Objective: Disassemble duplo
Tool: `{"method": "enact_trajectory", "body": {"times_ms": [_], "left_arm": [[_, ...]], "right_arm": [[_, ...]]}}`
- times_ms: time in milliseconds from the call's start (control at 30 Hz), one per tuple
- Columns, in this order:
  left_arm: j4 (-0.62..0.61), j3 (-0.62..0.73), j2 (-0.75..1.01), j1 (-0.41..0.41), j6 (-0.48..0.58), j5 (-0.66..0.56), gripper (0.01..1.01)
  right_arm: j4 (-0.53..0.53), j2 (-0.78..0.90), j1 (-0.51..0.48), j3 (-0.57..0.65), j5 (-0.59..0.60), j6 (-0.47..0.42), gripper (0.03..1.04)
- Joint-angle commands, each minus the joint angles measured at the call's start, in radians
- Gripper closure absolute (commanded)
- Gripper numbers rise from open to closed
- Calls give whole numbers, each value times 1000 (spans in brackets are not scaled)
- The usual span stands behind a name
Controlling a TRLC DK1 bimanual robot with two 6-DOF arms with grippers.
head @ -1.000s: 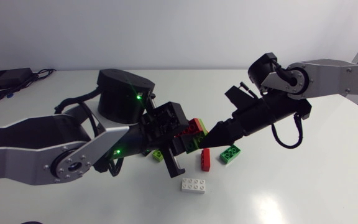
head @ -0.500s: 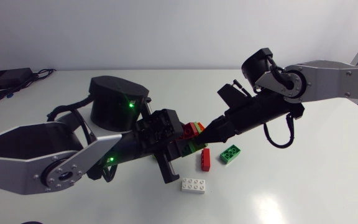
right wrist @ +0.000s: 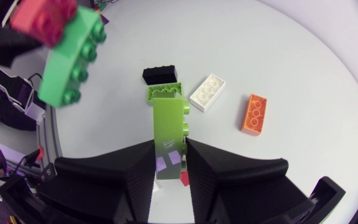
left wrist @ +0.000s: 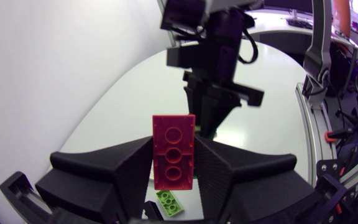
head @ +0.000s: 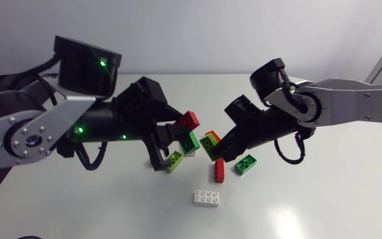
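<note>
Red brick (left wrist: 174, 152) is pinched between the two fingers of the left gripper (left wrist: 174, 144), hollow underside facing the wrist camera and far end standing out past the fingertips. A green brick (right wrist: 73, 59) is joined under it. In the head view the pair hangs in the air, tilted, off the table (head: 310, 206).

Right gripper (right wrist: 169, 144) is directly ahead of the left one in the left wrist view. Its fingers press from both sides on a lime brick (right wrist: 168, 121), which stands upright between them with its upper part above the tips. The lime brick and the red-and-green pair are near each other but apart — a gap shows between them in the right wrist view.

On the table below:
- A second lime brick (head: 174, 160) lies under the left gripper, with a black brick (right wrist: 161, 74) just beside it.
- An orange-red brick (head: 219, 170) lies under the right gripper.
- A loose green brick (head: 246, 164) is near the orange-red brick, not touching it.
- A white brick (head: 206, 197) lies alone, nearest the front of the head view.

All the loose bricks sit around the middle of the white tabletop, well apart from its far edge and its rounded right edge. The left arm's links cross the left part of the table, and the right arm comes in over the right part.
</note>
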Motion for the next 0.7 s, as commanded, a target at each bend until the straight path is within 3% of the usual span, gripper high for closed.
{"method": "enact_trajectory", "body": {"times_ms": [0, 200, 467, 500, 600, 667], "left_arm": [[-25, 56, -10, 43, -60, 53, 726], [-43, 70, 22, 108, -125, 152, 725], [-42, 61, 48, 148, -156, 187, 721], [-40, 64, 51, 149, -160, 187, 721], [-37, 65, 56, 151, -168, 187, 720], [-25, 65, 59, 152, -175, 187, 720]], "right_arm": [[44, 68, 51, -43, 65, -17, 839], [186, 199, 162, -68, 296, -47, 833], [228, 272, 197, -89, 373, -65, 793], [225, 266, 195, -89, 371, -62, 685], [192, 214, 179, -83, 370, -45, 100], [169, 149, 154, -85, 342, -39, 59]]}}
